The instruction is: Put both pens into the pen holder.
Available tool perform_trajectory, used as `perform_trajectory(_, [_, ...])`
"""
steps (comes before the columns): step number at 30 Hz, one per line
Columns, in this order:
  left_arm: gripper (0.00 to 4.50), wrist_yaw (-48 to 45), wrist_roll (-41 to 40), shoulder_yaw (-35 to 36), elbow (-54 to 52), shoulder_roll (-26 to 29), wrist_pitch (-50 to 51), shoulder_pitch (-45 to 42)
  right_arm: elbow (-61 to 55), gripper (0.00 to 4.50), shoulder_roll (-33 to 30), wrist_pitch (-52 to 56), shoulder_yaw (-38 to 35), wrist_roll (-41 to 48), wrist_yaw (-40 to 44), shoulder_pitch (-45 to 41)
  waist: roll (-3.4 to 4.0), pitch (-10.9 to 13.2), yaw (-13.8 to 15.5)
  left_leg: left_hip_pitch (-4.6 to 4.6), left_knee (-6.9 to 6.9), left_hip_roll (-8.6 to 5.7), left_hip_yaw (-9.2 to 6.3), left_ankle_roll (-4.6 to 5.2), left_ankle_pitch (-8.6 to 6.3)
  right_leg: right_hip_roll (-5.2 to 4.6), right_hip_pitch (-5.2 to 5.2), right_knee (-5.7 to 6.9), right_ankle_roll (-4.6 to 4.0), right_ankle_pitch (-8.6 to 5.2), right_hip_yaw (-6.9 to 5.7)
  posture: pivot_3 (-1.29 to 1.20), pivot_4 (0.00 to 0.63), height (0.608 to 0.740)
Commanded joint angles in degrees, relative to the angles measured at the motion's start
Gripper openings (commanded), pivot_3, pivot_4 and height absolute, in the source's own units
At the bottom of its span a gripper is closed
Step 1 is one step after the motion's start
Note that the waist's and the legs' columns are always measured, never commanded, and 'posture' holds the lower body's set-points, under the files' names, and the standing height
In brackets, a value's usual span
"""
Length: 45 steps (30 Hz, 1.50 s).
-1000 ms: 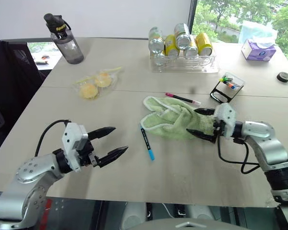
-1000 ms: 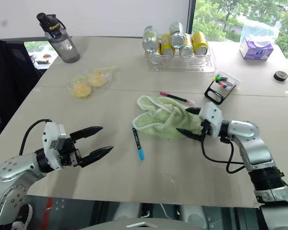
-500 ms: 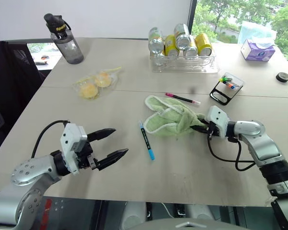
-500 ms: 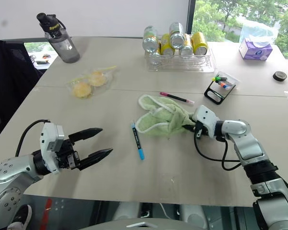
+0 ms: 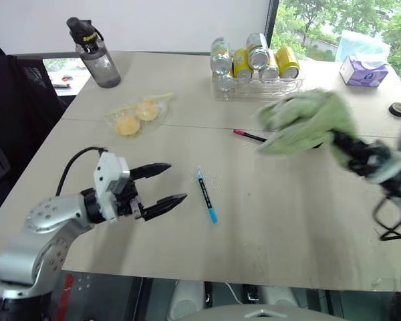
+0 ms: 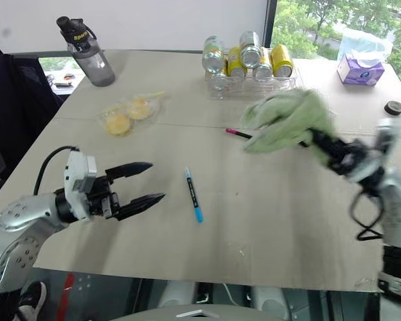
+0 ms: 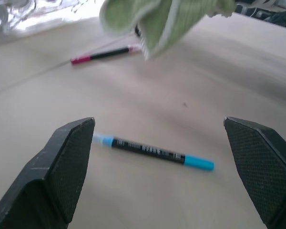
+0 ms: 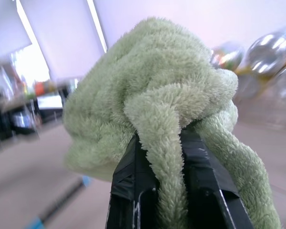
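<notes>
right gripper (image 8: 157, 157) clamped on green towel (image 5: 306, 120), lifted clear of table (image 5: 287, 221). left gripper (image 5: 162, 186) spread wide, empty, near blue-ended pen (image 5: 205, 195) lying flat. pink-ended pen (image 5: 248, 136) partly behind towel. pen holder probably hidden behind it. cans in clear rack (image 5: 257, 83).

The lifted green cloth (image 5: 306, 122), motion-blurred at right of centre, hides the pen holder and covers the far end of the pink-ended pen (image 5: 248, 136). The right gripper (image 5: 344, 144) beneath it is smeared, its fingertips buried in the cloth's folds.
</notes>
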Motion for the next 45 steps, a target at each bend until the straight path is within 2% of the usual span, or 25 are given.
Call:
perform_trajectory(1, [4.50,-0.99,-0.56,-1.46,0.79,0.08,0.06,-3.08,1.09,0.06,-1.47,2.17,-12.52,11.99,-7.00,-2.88,0.01,0.00,-0.33,0.02,0.00,0.00,0.00,0.00,0.00,0.02,0.02,0.01,0.00,0.00,0.01,0.00,0.150,0.739])
perform_trajectory(4, [4.50,-1.81,0.33,-2.90,2.28,0.05,-0.29,-4.89,5.47,0.06,-2.30,1.80,-18.57,14.48,-14.04,-5.10,0.01,0.00,-0.90,0.08,0.00,0.01,0.06,0.00,0.00,0.09,0.02,0.08,0.01,0.00,0.13,0.00,0.150,0.739])
perform_trajectory(9, [4.50,-2.21,1.19,-4.31,3.61,-0.37,-1.12,-6.78,9.09,0.06,-6.30,4.80,-19.24,11.03,-13.10,-0.06,0.03,0.00,-0.65,0.06,-0.01,0.01,0.06,-0.01,0.00,0.11,0.00,0.10,0.02,-0.01,0.14,0.00,0.150,0.739])
perform_trajectory(11, [4.50,-2.32,1.62,-4.79,4.07,-0.61,-1.41,-7.25,9.95,0.88,-7.68,6.33,-19.08,9.91,-12.01,2.89,0.05,0.00,-0.63,0.05,-0.01,0.02,0.06,0.00,0.00,0.10,0.00,0.10,0.02,-0.01,0.14,0.00,0.150,0.739])
perform_trajectory(12, [4.50,-2.37,1.90,-5.08,4.35,-0.78,-1.60,-7.48,10.29,1.14,-8.22,7.24,-19.18,9.52,-11.17,4.81,0.05,-0.01,-0.55,0.05,-0.01,0.01,0.07,0.00,0.00,0.09,0.00,0.10,0.03,0.00,0.15,0.00,0.150,0.739])
perform_trajectory(16, [4.50,-2.34,2.52,-5.79,4.85,-1.24,-1.90,-8.12,11.46,3.09,-10.07,6.90,-19.12,5.03,-7.32,12.34,0.05,-0.01,-0.49,0.05,-0.01,0.01,0.06,0.00,0.00,0.10,0.01,0.09,0.06,0.00,0.16,0.00,0.150,0.739])
perform_trajectory(18, [4.50,-2.35,2.72,-5.90,4.87,-1.49,-1.95,-8.21,11.67,4.00,-11.07,9.04,-20.77,6.34,-4.81,15.31,0.05,-0.01,-0.61,0.05,-0.01,0.01,0.06,0.00,0.00,0.10,0.00,0.09,0.07,0.00,0.16,0.00,0.150,0.739])
perform_trajectory(20, [4.50,-2.35,2.92,-5.98,4.85,-1.73,-2.00,-8.16,11.90,4.00,-12.01,9.34,-21.88,6.56,-1.56,17.21,0.08,-0.01,-0.73,0.06,0.00,0.01,0.08,0.00,0.00,0.10,0.01,0.09,0.08,0.00,0.19,0.00,0.150,0.739])
perform_trajectory(23, [4.50,-2.51,3.29,-5.99,4.96,-1.92,-2.22,-7.87,13.75,4.00,-13.01,5.64,-22.03,1.92,-2.39,17.85,0.08,-0.02,-0.93,0.11,0.00,0.02,0.15,0.00,0.00,0.14,0.01,0.09,0.10,0.00,0.26,0.00,0.150,0.739])
perform_trajectory(27, [4.50,-2.57,3.82,-6.09,5.32,-2.05,-2.39,-7.95,14.33,4.00,-14.05,4.33,-22.33,0.72,-1.58,16.84,0.08,-0.02,-0.71,0.12,0.00,0.01,0.15,0.00,0.00,0.16,0.01,0.09,0.11,0.00,0.28,0.00,0.150,0.739])
perform_trajectory(31, [4.50,-1.39,5.87,-6.09,5.93,-2.14,-3.08,-7.15,5.12,4.00,-14.13,3.04,-14.34,-3.81,-1.37,15.40,0.09,-0.02,-0.85,0.11,0.00,0.02,0.15,-0.01,0.01,0.17,0.01,0.09,0.12,0.00,0.28,0.00,0.150,0.739])
perform_trajectory(36, [4.50,8.07,12.81,-7.74,5.96,-4.16,-1.09,-6.10,-4.17,4.00,-13.82,-2.25,3.02,-16.35,0.68,15.38,0.09,-0.02,-0.75,0.15,0.00,0.06,0.12,-0.06,0.04,0.19,0.01,0.12,0.14,0.00,0.28,0.00,0.150,0.739])
perform_trajectory(39, [4.50,16.40,17.99,-8.58,2.08,-5.80,1.90,-2.67,-6.11,4.00,-14.21,-3.29,6.93,-17.89,3.74,15.87,0.08,-0.01,-0.18,0.06,0.04,0.02,0.08,-0.06,0.03,0.14,-0.01,0.10,0.16,-0.01,0.25,0.00,0.150,0.739])
perform_trajectory(42, [4.50,21.56,14.15,-6.46,-4.19,-9.81,7.12,2.39,-7.14,4.00,-14.96,-5.46,9.58,-19.87,7.10,16.60,0.06,0.00,-0.22,-0.02,0.09,0.02,0.08,-0.05,0.03,0.09,-0.01,0.01,0.19,-0.02,0.25,0.00,0.150,0.739])
perform_trajectory(45, [4.50,27.71,12.85,-6.81,-8.45,-14.33,11.77,2.72,-7.26,4.00,-15.76,-6.16,10.59,-21.08,9.37,17.71,0.03,0.01,0.15,-0.12,0.24,0.05,-0.01,-0.01,0.01,0.08,0.01,-0.02,0.19,-0.02,0.18,0.00,0.150,0.739])
